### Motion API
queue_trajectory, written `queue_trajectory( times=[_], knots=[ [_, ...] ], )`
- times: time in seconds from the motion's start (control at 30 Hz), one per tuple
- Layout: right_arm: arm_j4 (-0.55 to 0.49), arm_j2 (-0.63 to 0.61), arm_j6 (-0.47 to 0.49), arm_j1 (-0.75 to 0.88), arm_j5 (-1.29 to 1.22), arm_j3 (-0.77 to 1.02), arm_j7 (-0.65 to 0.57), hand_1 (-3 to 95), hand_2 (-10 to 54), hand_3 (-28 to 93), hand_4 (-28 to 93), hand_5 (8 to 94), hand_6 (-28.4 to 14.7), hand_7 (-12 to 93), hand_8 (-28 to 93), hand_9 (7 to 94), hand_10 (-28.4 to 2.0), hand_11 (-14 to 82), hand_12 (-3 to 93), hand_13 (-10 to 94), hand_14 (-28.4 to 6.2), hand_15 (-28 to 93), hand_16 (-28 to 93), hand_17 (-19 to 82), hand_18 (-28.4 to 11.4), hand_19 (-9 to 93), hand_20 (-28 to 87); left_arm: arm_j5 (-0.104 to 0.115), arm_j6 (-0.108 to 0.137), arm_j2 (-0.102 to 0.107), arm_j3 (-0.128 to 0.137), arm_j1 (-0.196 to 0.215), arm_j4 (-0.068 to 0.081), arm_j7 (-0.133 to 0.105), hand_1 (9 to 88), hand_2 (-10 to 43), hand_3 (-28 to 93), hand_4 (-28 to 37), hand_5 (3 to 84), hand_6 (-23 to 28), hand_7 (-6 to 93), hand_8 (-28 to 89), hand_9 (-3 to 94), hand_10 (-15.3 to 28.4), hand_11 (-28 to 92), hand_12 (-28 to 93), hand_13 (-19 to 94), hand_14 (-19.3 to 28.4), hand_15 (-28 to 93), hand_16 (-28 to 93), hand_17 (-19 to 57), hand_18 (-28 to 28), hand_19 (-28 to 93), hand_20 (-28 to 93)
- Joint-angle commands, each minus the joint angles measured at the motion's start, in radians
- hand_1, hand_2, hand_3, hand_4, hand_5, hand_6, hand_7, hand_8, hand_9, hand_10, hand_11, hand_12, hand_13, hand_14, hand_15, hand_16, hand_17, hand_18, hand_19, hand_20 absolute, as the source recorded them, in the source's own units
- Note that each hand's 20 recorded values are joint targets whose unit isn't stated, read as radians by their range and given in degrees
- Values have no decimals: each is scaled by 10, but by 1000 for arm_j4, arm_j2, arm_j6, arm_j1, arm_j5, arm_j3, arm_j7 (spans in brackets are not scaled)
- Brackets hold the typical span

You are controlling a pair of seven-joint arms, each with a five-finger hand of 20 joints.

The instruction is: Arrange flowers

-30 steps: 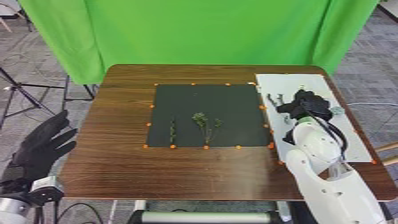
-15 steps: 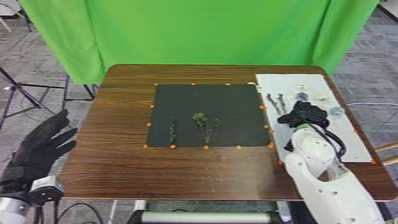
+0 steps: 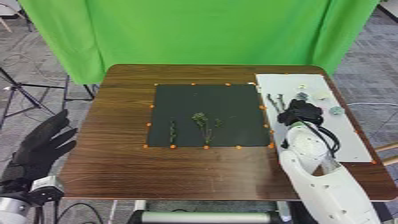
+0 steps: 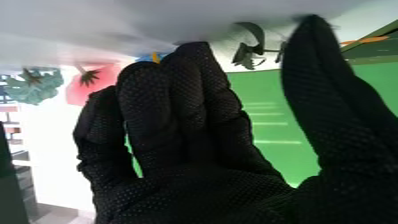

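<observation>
Head view, dark mat point(image 3: 204, 97), likely greenery point(image 3: 201, 119) on it

Seeing no readable text, label, brand, number or sign in either view.
</observation>
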State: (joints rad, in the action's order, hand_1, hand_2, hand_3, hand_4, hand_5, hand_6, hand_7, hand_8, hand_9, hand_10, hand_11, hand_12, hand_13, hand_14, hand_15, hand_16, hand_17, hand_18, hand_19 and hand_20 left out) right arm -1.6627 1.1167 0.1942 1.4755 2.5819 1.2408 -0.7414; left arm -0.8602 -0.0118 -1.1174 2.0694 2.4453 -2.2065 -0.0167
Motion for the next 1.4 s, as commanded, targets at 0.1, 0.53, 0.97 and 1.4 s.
queue_trajectory(
  times=[0.1, 0.53, 0.97, 1.4],
  knots=[
    [51, 13, -33, -4, 19, -28, 23, 391, -95, 801, -282, 491, -33, 548, 41, 554, -131, 564, 471, 573, -104, 774, 279, 248, -223, 814, 501, 1, -3, -9, 2, 11, -2, -3, 227, -45, 701, -283, 207, 6, 186, -94, 168, 84, 111, 194, 136, 116, 185, 50, -105, 192, 378, 78],
    [65, 16, -70, 7, 32, -29, 53, 500, -95, 779, -283, 644, 21, 560, 120, 735, -70, 454, 625, 710, -70, 772, 321, 296, -218, 832, 494, 1, 5, -19, 0, 17, -7, -3, 227, -43, 701, -283, 208, 7, 186, -94, 169, 85, 114, 193, 136, 116, 185, 50, -106, 193, 380, 79],
    [-102, 6, -138, 48, -10, 34, 59, 425, -95, 848, -190, 636, 18, 607, 171, 748, -76, 530, 626, 732, -72, 808, 345, 316, -226, 863, 505, 1, 4, -22, 1, 19, -9, -3, 226, -42, 701, -283, 207, 6, 186, -94, 169, 85, 113, 193, 136, 116, 185, 49, -106, 193, 379, 78],
    [-263, 41, -80, 175, 15, -36, 102, 429, -95, 842, -190, 639, 17, 602, 175, 752, -75, 533, 629, 737, -70, 810, 351, 321, -228, 872, 502, 2, -5, -12, 0, 9, -2, 4, 225, -43, 702, -283, 208, 7, 186, -94, 169, 85, 111, 193, 136, 117, 186, 50, -106, 192, 380, 78]
  ],
)
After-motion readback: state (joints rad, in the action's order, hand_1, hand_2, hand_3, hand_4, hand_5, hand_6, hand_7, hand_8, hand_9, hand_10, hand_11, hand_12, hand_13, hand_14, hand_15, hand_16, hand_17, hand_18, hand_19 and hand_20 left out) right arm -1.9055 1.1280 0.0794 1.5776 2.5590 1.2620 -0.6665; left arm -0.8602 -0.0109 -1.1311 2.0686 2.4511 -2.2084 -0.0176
